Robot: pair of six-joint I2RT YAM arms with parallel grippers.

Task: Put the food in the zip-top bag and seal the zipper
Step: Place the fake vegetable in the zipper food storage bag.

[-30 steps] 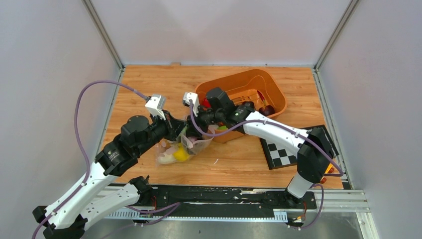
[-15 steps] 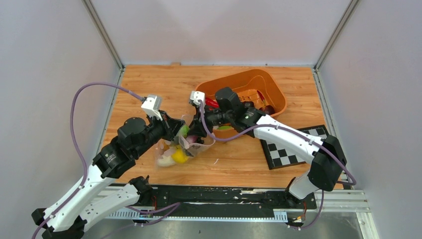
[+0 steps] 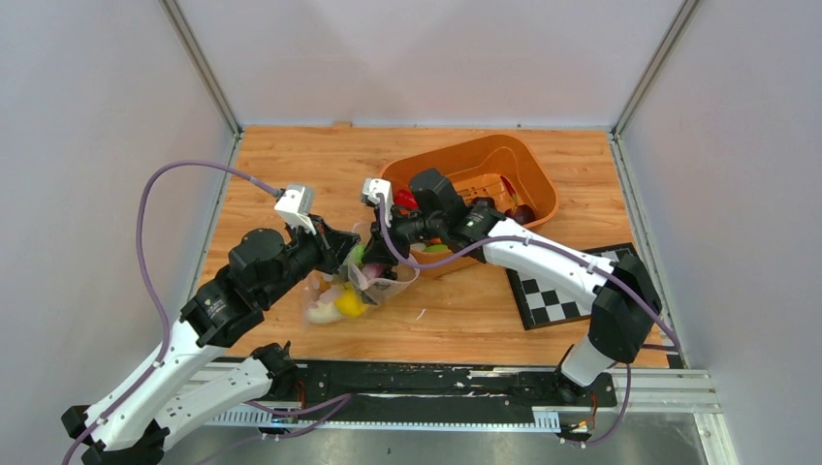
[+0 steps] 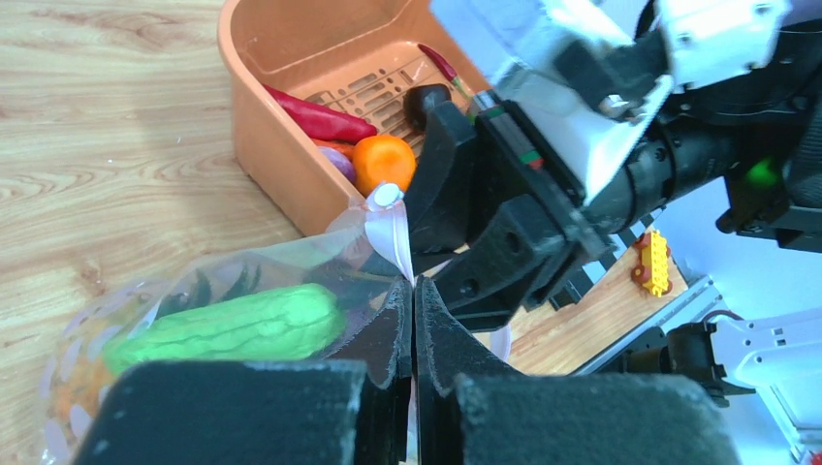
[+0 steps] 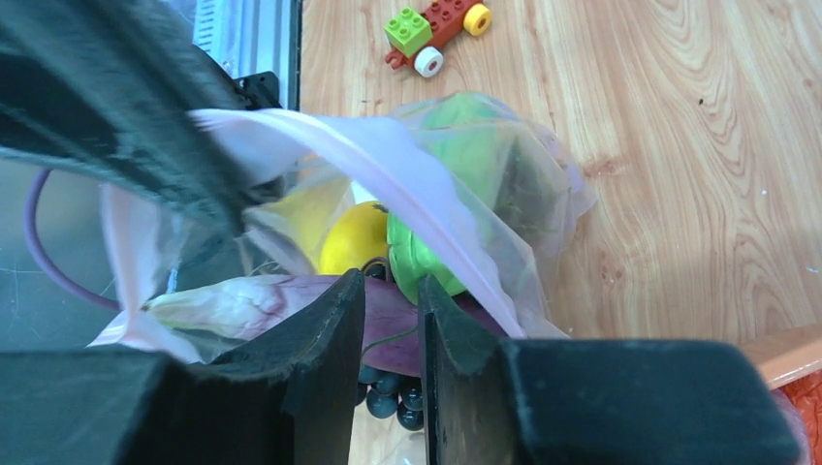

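While the left gripper (image 4: 413,291) is pinching the zipper (image 4: 394,240), its 2 fingers pressed together, we are seeing the zip-top bag (image 3: 361,289) lying just left of the orange tub (image 3: 536,179), food (image 4: 233,327) inside. The right gripper (image 5: 391,320) is hovering at the bag's mouth, its fingers nearly together; whether it is pinching anything, we cannot tell.

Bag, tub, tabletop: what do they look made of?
Zip-top bag: thin clear plastic film, glossy, crinkled; food shows through.
Orange tub: rigid moulded plastic, smooth, slight sheen, slotted floor.
Table: wood or wood-look laminate, visible grain, matte; cannot tell which.
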